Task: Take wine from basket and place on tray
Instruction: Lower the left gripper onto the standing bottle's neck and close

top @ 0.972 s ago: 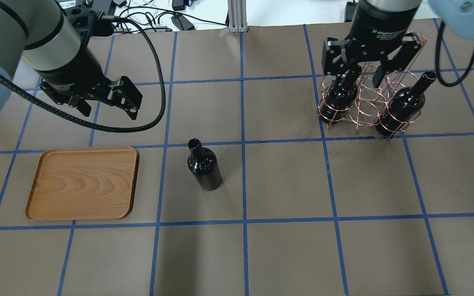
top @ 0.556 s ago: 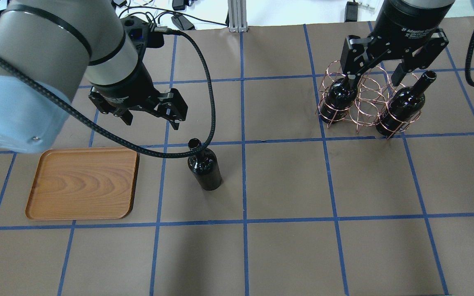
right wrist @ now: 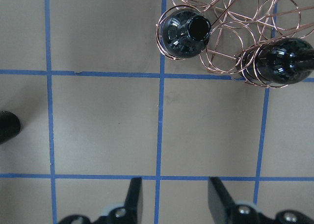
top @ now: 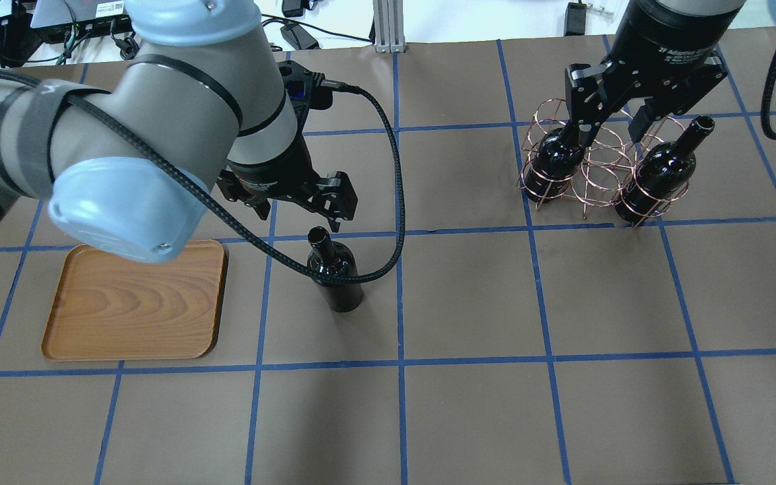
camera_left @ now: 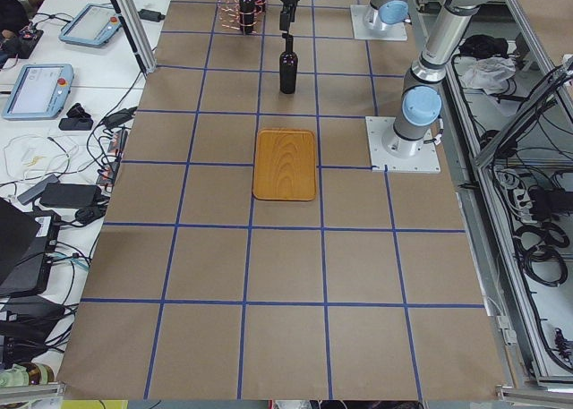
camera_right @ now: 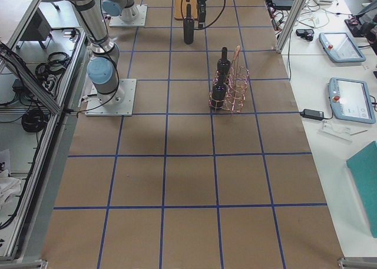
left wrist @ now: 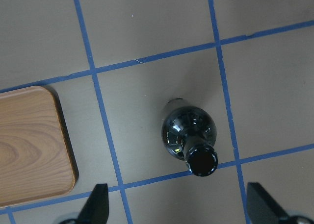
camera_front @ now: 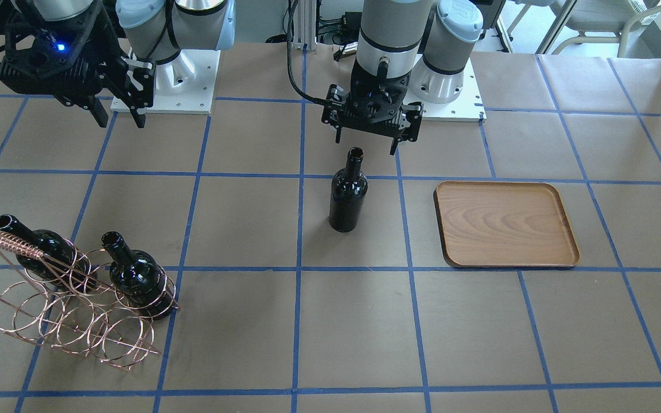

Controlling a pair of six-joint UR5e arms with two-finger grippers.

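Left arm (top: 179,114) nearer wine (top: 341,295) (jaws apart)

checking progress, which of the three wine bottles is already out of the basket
The bottle standing alone beside the tray, near the left pincer; the other two bottles sit in the basket.

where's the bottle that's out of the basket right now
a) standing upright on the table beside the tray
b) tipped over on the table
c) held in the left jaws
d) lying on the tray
A: the lone bottle stands upright on the table, clear of the tray, and the left gripper above it has its jaws open, gripping nothing.
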